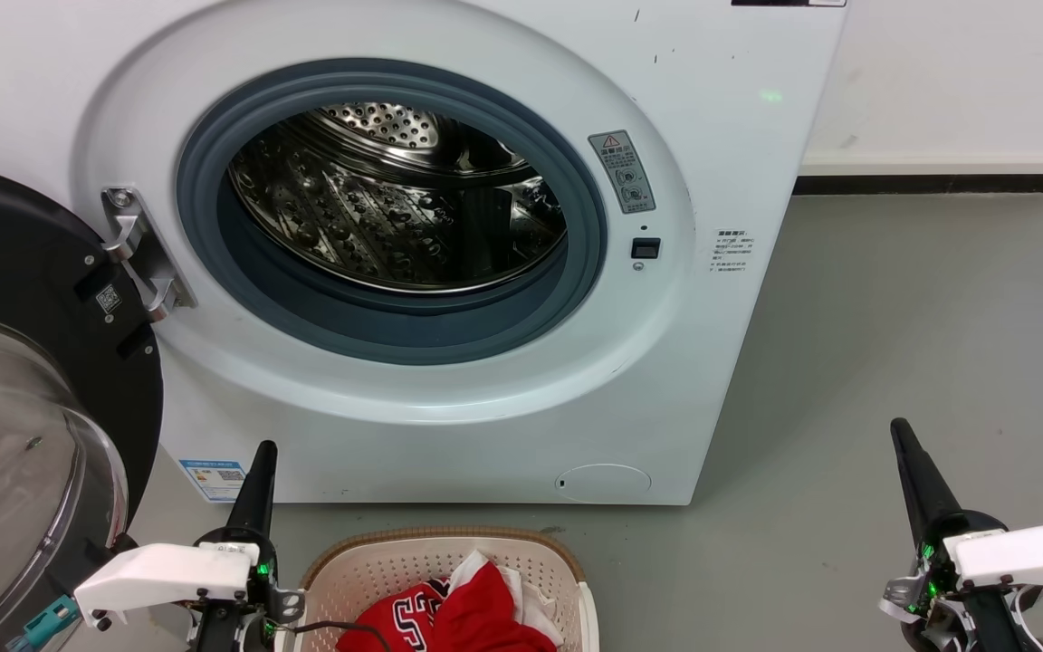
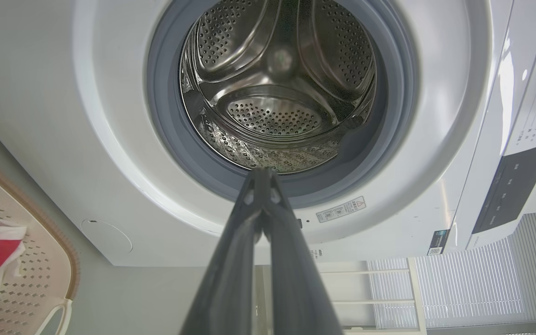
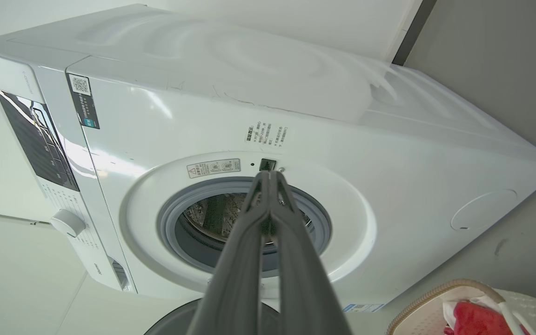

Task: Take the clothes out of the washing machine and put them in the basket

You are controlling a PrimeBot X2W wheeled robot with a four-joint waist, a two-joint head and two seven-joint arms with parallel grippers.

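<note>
A: Door stands open at left, clear of the porthole. Left gripper has its fingers pressed together and holds nothing, just beside the basket.

B: Washing machine drum looks bare. Clothes, red jersey over white cloth, lie heaped in the basket. Right gripper is likewise closed and empty, off right. Task judged done.

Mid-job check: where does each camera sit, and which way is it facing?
Head view: on the head, facing forward and down at the washing machine and basket; left gripper and right gripper in the bottom corners.
Left wrist view: on the left wrist, looking along its shut fingers into the drum.
Right wrist view: on the right wrist, facing the machine's front, rolled; shut fingers show.
Shared: all show the porthole and the red jersey in the basket.
</note>
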